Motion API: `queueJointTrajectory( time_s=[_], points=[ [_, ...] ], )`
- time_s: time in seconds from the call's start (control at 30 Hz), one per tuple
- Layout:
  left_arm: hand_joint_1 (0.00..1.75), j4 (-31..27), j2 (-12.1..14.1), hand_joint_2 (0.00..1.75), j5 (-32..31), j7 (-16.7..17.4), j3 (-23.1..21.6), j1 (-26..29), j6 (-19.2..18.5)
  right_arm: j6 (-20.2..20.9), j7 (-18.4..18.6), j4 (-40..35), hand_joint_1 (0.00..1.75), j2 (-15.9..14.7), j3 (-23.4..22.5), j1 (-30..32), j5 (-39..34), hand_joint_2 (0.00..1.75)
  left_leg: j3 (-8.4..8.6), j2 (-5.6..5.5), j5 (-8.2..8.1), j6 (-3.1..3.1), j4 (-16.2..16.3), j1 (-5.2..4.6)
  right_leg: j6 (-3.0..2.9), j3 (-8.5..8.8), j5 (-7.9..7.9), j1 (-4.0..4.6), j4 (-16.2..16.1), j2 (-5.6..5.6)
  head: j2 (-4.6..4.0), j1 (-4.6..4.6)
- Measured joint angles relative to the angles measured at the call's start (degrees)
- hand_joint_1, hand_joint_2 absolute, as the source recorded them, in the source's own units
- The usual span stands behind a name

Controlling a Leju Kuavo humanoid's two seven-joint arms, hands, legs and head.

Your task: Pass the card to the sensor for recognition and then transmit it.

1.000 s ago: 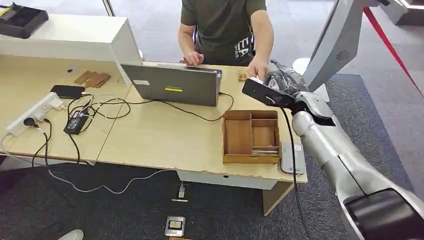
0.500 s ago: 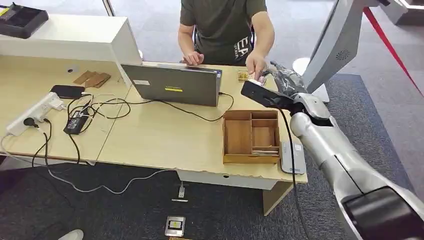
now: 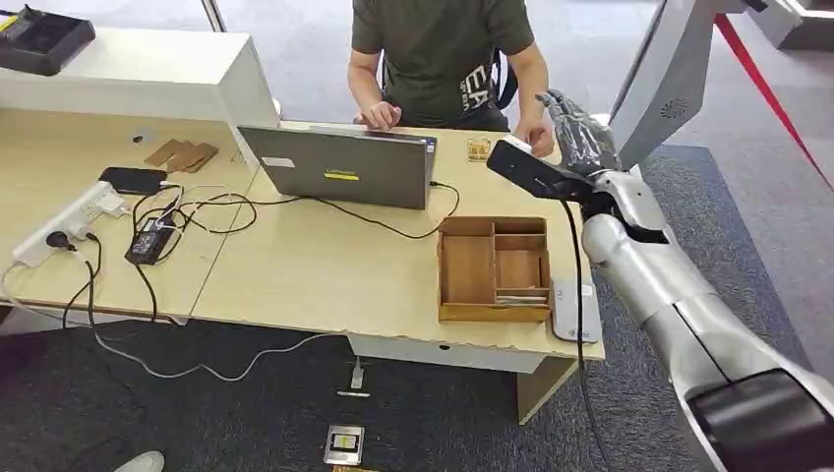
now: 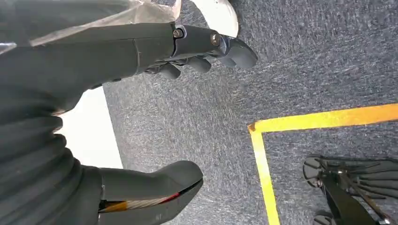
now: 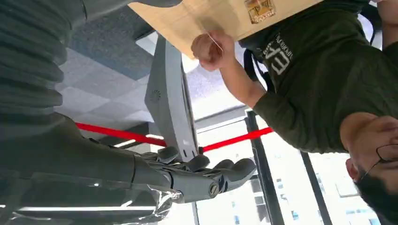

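Office reception area, wooden desk [image 3: 315, 275], laptop [image 3: 344, 167] (person seated behind), power strip [image 3: 69, 221], grey carpet [image 3: 246, 413]

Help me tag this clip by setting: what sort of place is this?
Most likely an office reception or front desk: a person sits behind a wooden desk with a laptop, a power strip and a wooden organizer tray, on grey carpet.

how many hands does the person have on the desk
2: one hand behind the laptop, the other hand at the desk's far edge by the right robot hand, pinching a card.
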Motion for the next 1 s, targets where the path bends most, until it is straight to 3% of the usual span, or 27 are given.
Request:
queueJointTrajectory(
  time_s=[0.27,0.33,0.47,0.63,0.8,1.0],
  points=[
    [0.00,0.00,-0.02,1.75,0.09,0.24,0.00,-0.01,0.00,1.14,0.24,-5.12,0.00,-1.49,0.00,1.69,0.26,1.75,0.03,0.00,0.00,0.00,0.01,0.00,0.00,0.01,0.00,0.00,0.00,0.00,0.00,0.02],
    [0.00,0.00,-0.02,1.75,0.11,0.39,0.02,-0.03,0.00,2.49,2.33,-8.30,0.00,-2.53,0.00,2.98,1.59,1.75,0.03,0.00,0.00,0.00,0.00,0.00,0.00,0.02,0.00,0.00,-0.01,0.00,0.00,0.02],
    [0.00,0.00,-0.02,1.75,0.22,0.61,0.20,0.08,0.00,7.78,7.78,-19.92,0.00,-6.25,-0.13,9.20,3.37,1.75,0.05,-0.02,-0.02,0.01,0.01,0.01,-0.01,0.05,-0.02,0.01,-0.05,0.00,0.00,0.00],
    [0.00,0.00,0.00,1.75,0.33,1.05,0.79,0.10,0.00,10.27,11.30,-34.46,0.00,-11.30,-1.99,19.29,6.06,1.75,0.06,-0.02,-0.08,0.02,0.00,0.01,0.01,0.09,-0.03,0.01,-0.13,0.00,0.00,0.02],
    [0.00,0.00,0.00,1.75,0.28,1.22,1.31,0.08,0.00,10.64,11.45,-43.32,0.00,-14.32,-4.55,27.83,9.25,1.75,0.05,-0.02,-0.11,0.03,-0.01,0.00,0.01,0.07,-0.04,0.00,-0.13,0.00,0.00,0.00],
    [0.00,0.00,0.00,1.75,0.15,1.33,1.46,0.04,0.00,9.68,9.57,-47.10,0.00,-15.10,-6.82,34.39,10.49,1.75,0.05,-0.01,-0.11,0.02,-0.02,0.01,0.00,0.08,-0.04,0.01,-0.12,0.01,0.00,0.02]
  ],
)
